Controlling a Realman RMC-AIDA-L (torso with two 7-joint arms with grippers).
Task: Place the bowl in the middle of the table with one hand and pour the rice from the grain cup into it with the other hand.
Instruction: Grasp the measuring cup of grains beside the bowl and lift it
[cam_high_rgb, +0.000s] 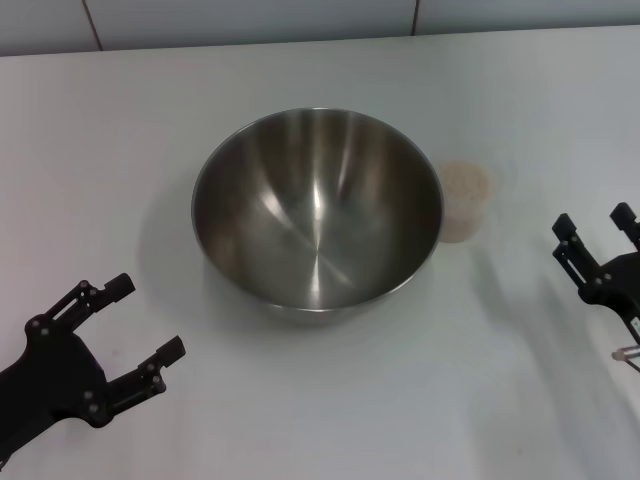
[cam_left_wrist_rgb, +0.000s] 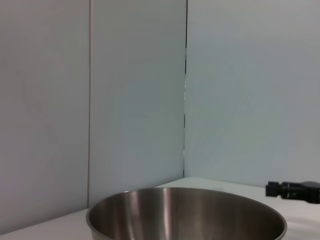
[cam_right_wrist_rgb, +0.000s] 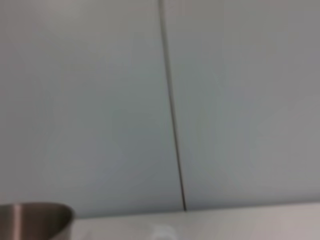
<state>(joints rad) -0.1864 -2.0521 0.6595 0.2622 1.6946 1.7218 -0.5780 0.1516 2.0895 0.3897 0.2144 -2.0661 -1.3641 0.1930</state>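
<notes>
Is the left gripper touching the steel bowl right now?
Apart. The head view shows bare table between the open left gripper and the bowl.

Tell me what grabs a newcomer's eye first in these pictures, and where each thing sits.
The big stainless-steel bowl dominates the middle of the white table, empty and shiny inside. Right beside it, toward the robot's right, stands the small grain cup full of rice. Two black pincers frame the scene, both open and holding nothing: the left pincer near the front, the right pincer at the right edge.

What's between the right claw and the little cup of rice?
Nothing: in the head view only bare white table lies between the right claw and the grain cup.
</notes>
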